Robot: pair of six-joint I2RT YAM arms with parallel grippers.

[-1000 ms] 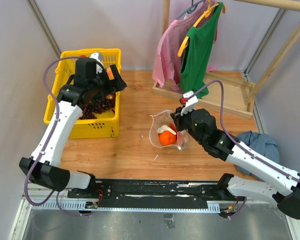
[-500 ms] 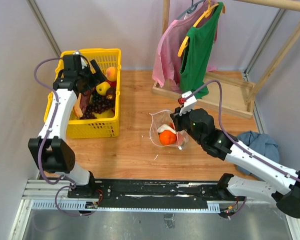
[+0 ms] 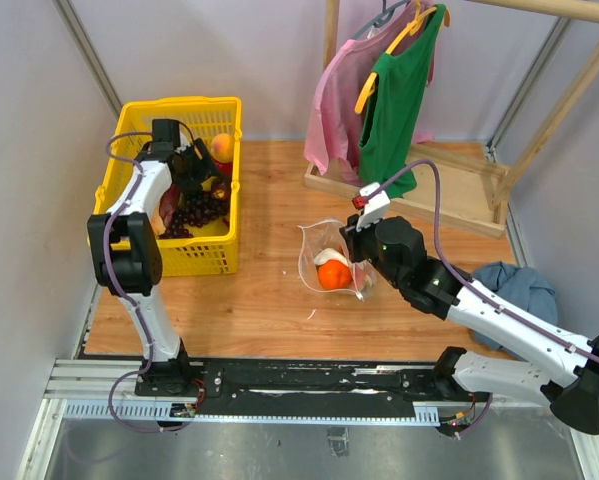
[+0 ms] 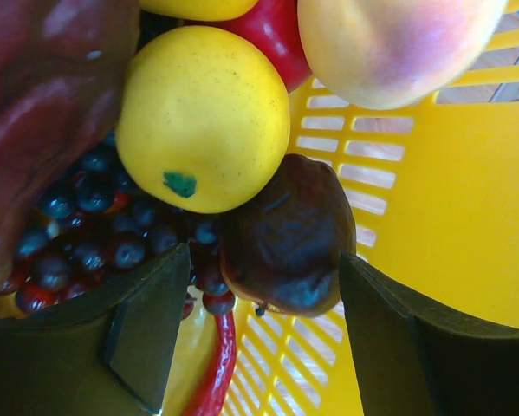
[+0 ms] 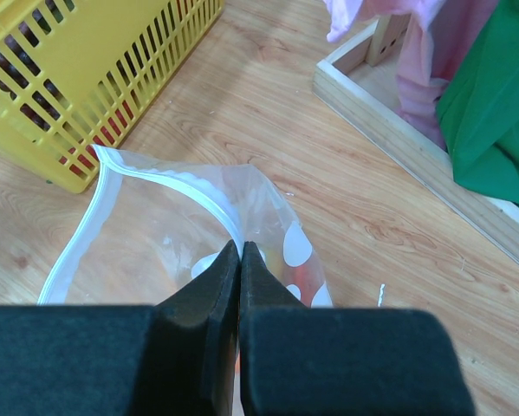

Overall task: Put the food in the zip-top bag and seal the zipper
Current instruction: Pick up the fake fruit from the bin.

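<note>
The zip-top bag (image 3: 324, 255), clear with white spots, stands open on the wooden table with an orange (image 3: 331, 277) and a white piece inside. My right gripper (image 3: 357, 232) is shut on its rim, pinching the whitish zipper (image 5: 168, 186) at the fingertips of the right gripper (image 5: 240, 247). My left gripper (image 3: 194, 170) is down inside the yellow basket (image 3: 179, 104). In the left wrist view its left gripper (image 4: 263, 269) stands open, jaws on either side of a dark purple piece (image 4: 294, 234). A yellow lemon (image 4: 203, 117) lies just beyond, touching that piece.
The basket also holds a peach (image 4: 398, 43), dark grapes (image 4: 94, 234), a red chili (image 4: 216, 373) and a dark red piece (image 4: 42, 104). A wooden rack base (image 3: 449, 190) with pink and green garments (image 3: 389, 100) stands at the back right. A blue cloth (image 3: 519, 285) lies at the right.
My left gripper has swung back and dropped into the basket, and its jaws have narrowed round the dark purple piece. The right gripper and the bag have stayed put.
</note>
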